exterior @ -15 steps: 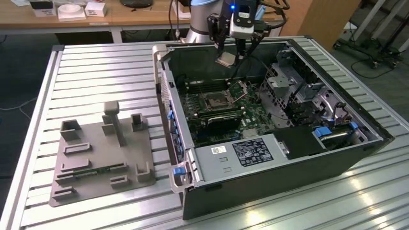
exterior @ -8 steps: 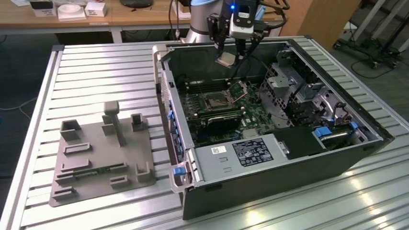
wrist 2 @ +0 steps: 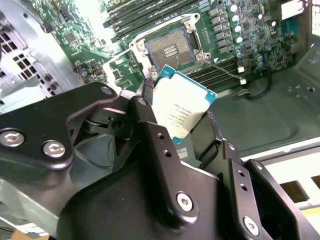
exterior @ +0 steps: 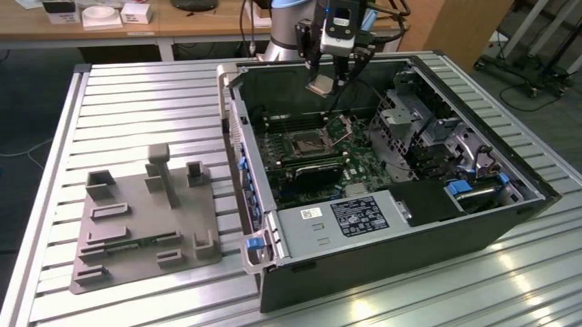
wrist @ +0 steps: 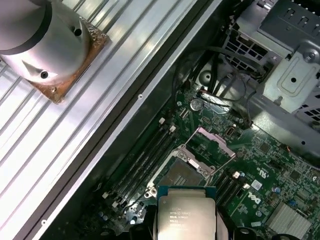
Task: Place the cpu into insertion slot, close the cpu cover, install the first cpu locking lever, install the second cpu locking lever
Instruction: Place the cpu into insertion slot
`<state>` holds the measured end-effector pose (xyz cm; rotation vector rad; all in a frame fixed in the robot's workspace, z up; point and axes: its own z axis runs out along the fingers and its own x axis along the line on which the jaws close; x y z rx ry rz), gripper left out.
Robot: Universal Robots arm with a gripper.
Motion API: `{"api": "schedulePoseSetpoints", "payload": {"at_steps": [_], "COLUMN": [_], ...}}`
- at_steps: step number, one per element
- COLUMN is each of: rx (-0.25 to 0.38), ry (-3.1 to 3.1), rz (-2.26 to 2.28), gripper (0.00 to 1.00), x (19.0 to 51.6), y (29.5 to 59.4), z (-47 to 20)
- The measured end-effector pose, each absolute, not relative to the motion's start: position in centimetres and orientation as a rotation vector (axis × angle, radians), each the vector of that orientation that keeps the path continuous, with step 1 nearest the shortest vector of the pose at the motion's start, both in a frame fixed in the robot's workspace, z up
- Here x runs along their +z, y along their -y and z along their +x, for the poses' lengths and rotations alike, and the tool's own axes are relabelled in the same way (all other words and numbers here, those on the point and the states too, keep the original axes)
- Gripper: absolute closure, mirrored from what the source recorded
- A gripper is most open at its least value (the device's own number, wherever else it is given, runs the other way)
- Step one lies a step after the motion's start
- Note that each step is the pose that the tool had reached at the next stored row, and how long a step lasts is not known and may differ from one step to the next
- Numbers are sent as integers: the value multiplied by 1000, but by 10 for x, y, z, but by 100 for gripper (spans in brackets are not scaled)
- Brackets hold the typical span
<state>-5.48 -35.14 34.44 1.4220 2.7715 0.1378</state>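
Exterior view is showing the ribbed metal counter (exterior: pixel 136 88) carrying an open computer case (exterior: pixel 382 252), which is lying on its side. A grey moulded fixture (exterior: pixel 136 231) is sitting on the counter at about nine o'clock from the case. The arm (exterior: pixel 291 34) is reaching in over the case's twelve o'clock edge. A green motherboard (exterior: pixel 318 163) is lying flat inside the case. The fingers (wrist 2: pixel 147 130) are clamping the cpu (wrist 2: pixel 182 107) by two opposite edges, and the chip is hanging tilted in the air above the board, touching nothing else. In the exterior view it is hovering at about twelve o'clock from the insertion slot (exterior: pixel 304 143), well apart from it. The slot is lying bare in both wrist views, its dark pin field uncovered. The cpu cover (exterior: pixel 343 128) seems to be standing hinged up at about two o'clock from the slot, though its angle is hard to judge.
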Motion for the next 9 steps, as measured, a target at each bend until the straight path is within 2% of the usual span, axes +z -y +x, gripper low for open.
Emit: {"api": "schedulePoseSetpoints", "payload": {"at_steps": [9], "rx": [135], "ry": [-2664], "rz": [1604], "gripper": [46], "x": [342], "y": [351], "z": [-55]}}
